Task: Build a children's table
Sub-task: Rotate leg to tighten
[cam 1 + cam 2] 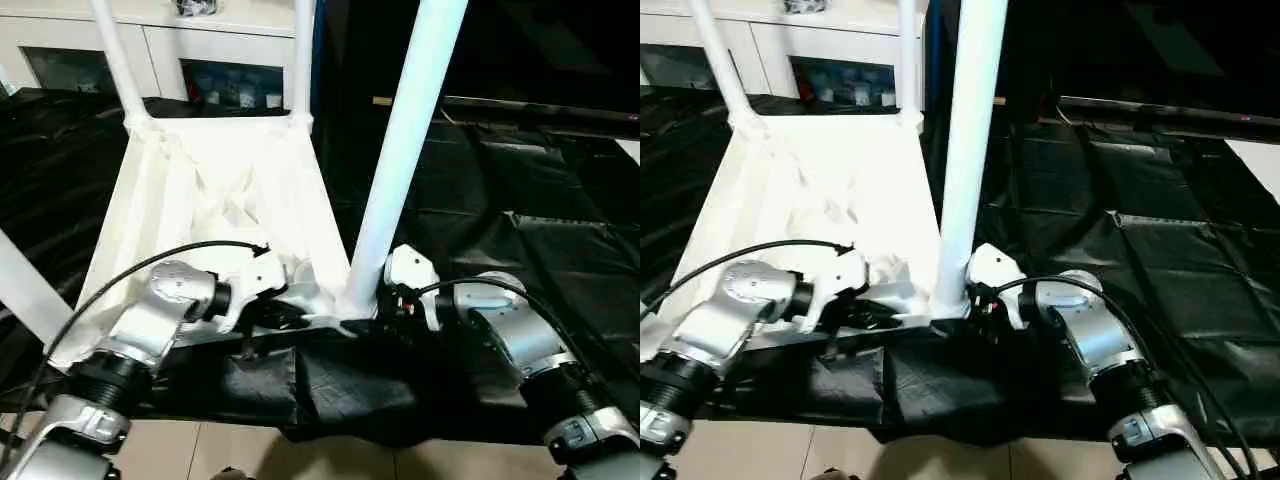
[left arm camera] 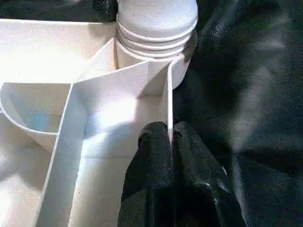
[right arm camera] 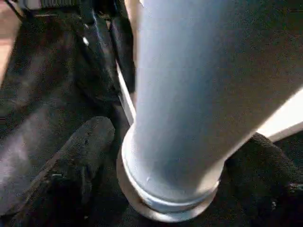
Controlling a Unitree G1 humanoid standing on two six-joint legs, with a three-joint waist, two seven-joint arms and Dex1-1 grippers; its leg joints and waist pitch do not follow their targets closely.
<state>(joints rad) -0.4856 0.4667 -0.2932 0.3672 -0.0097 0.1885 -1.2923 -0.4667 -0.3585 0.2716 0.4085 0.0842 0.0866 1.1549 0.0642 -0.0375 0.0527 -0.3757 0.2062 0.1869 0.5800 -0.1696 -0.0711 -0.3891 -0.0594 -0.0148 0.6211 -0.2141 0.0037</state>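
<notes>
The children's table (image 1: 210, 190) looks like smooth white plastic with a soft sheen, its ribs thin and clean-edged in the left wrist view, and the leg (image 1: 405, 140) at upper centre is the same smooth plastic — faintly glossy, with ridged rings at its base. Under it lies a black sheet (image 1: 520, 230), wrinkled and shiny like plastic film. The forearms (image 1: 165, 310) at the lower corners are brushed silver metal, while the left gripper's fingers (image 2: 156, 175) look matt, rubbery black.
</notes>
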